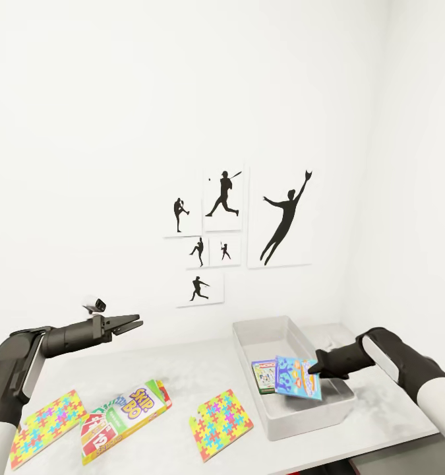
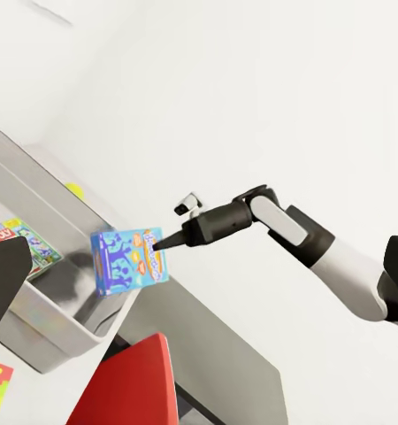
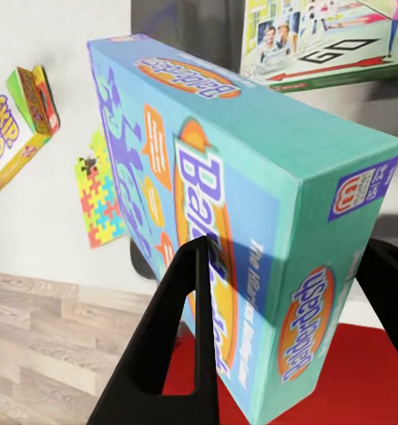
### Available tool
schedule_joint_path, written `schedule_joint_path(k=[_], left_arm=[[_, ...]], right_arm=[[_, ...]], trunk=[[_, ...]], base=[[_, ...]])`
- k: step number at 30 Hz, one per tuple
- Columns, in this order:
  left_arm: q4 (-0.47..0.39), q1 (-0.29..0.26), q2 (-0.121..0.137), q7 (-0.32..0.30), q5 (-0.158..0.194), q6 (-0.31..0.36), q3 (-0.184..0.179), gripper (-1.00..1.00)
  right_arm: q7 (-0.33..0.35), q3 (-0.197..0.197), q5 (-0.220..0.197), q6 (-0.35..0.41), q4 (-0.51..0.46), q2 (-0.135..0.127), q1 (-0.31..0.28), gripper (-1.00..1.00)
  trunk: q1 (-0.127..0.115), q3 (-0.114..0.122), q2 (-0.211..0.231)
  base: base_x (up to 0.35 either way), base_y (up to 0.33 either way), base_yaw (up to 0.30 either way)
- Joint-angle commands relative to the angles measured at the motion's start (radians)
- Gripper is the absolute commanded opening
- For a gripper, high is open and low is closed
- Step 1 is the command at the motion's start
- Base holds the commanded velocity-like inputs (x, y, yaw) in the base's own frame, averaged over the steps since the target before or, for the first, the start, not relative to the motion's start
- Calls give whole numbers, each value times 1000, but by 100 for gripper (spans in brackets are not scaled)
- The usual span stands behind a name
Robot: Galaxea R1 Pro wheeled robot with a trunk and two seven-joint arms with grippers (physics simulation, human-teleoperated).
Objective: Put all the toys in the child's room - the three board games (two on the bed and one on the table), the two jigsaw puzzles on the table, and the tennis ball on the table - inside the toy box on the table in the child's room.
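Over the shallow light grey toy box (image 1: 327, 414), the right gripper (image 1: 316, 369) clamps the flat blue board game box (image 1: 298, 377) — left gripper (image 1: 134, 323) spread open, holding nothing.

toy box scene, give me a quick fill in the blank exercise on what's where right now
1. The right gripper holds the ____ board game over the toy box.
2. The green-edged board game lies inside the ____.
3. The Skip-Bo game lies on the table between the two ____.
4. The left gripper holds ____.

Missing words: blue; toy box; jigsaw puzzles; nothing
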Motion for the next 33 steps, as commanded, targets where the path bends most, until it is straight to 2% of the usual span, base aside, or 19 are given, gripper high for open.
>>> schedule_joint_path(k=[1, 3, 6, 11, 14, 26, 28, 33], left_arm=[[0, 0, 0, -4, 0, 11, 0, 100], [0, 0, 0, -4, 0, 11, -1, 100], [0, 0, 0, -4, 0, 11, -1, 100], [0, 0, 0, -4, 1, 11, -1, 100], [0, 0, 0, -4, 1, 11, 0, 100], [0, 0, 0, -4, 1, 11, 1, 100], [0, 0, 0, -4, 0, 11, 1, 100], [0, 0, 0, -4, 0, 11, 0, 100]], right_arm=[[24, 4, 24, 0, 0, -1, -1, -100], [52, 3, 49, 0, 1, -2, -2, -100], [64, 4, 58, 0, 1, -7, -3, -100], [69, 3, 62, 0, -2, -8, -2, -100], [69, 4, 65, 0, -3, 1, -2, -100], [68, 4, 69, 0, -6, -3, -3, -100], [67, 3, 90, 0, -6, 2, -4, -100], [67, 1, 207, 0, -4, 15, -32, -100]], trunk=[[0, -1, -1], [0, -1, -1], [0, -1, -1], [0, -1, -1], [0, -1, -1], [0, -1, -1], [0, -1, -1], [0, -1, -1]], base=[[0, 0, 0], [0, 0, 0], [0, 0, 0], [0, 0, 0], [0, 0, 0], [0, 0, 0], [0, 0, 0], [0, 0, 0]])
